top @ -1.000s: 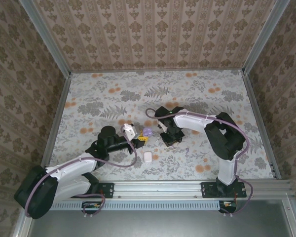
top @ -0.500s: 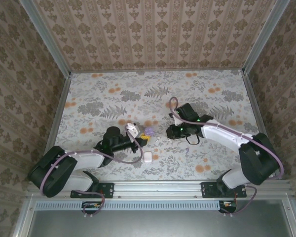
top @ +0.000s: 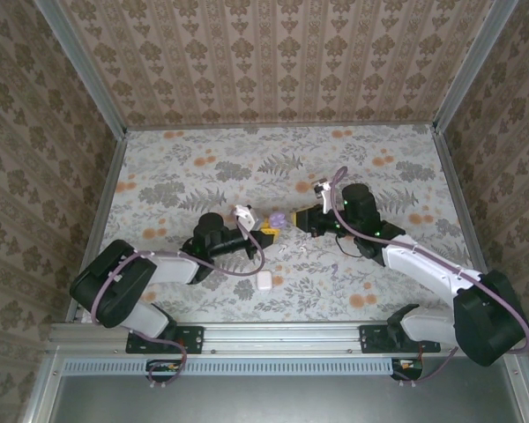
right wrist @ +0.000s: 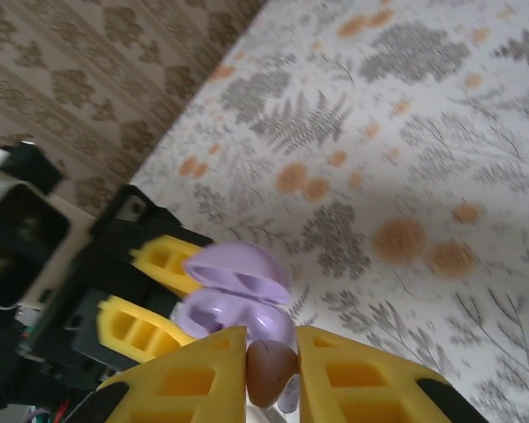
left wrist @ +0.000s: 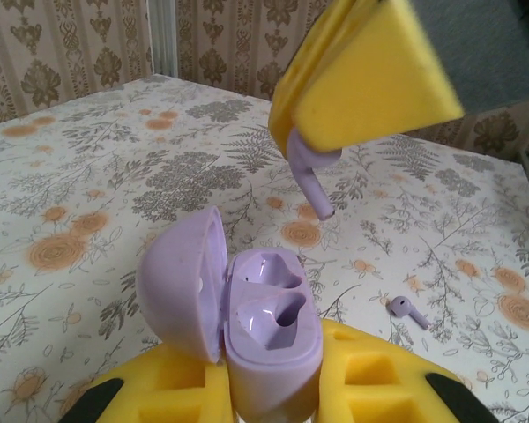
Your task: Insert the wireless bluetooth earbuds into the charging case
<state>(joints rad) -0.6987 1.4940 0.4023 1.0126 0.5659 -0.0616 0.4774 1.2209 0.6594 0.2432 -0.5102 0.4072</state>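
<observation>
While the left gripper (left wrist: 273, 381) clamps the base of the charging case (left wrist: 269, 326) between its yellow fingers, the right gripper (right wrist: 271, 370) is closed on the held earbud (left wrist: 310, 181), pinching it between two yellow pads.

1. Position. In the left wrist view, the held earbud hangs above and beyond the case, stem pointing down, apart from the case. In the right wrist view, the case sits just past the right fingertips. In the top view, both grippers face each other across a small gap near the middle of the table (top: 203, 167).

2. Case. It is a glossy, pale purple, rounded shell. Its hinged lid (left wrist: 181, 282) stands open, tilted up on the left side. The lower half shows two moulded sockets, both unfilled.

3. Earbuds. Both are small purple plastic pieces with a bulb head and a short stem. The loose earbud (left wrist: 406, 310) lies on the table to the right of the case, well apart from it.

4. Fingers. The pads are yellow, with a ribbed, cut-out pattern on their outer faces.

5. Surroundings. The table carries a floral cloth in grey and orange. Patterned wallpaper panels (top: 273, 62) enclose it on three sides. A small white rounded object (top: 264, 280) lies on the cloth nearer the arm bases, beside the left arm.

6. Obstruction. The raised lid stands to one side of the sockets, beside the line from earbud to case.
</observation>
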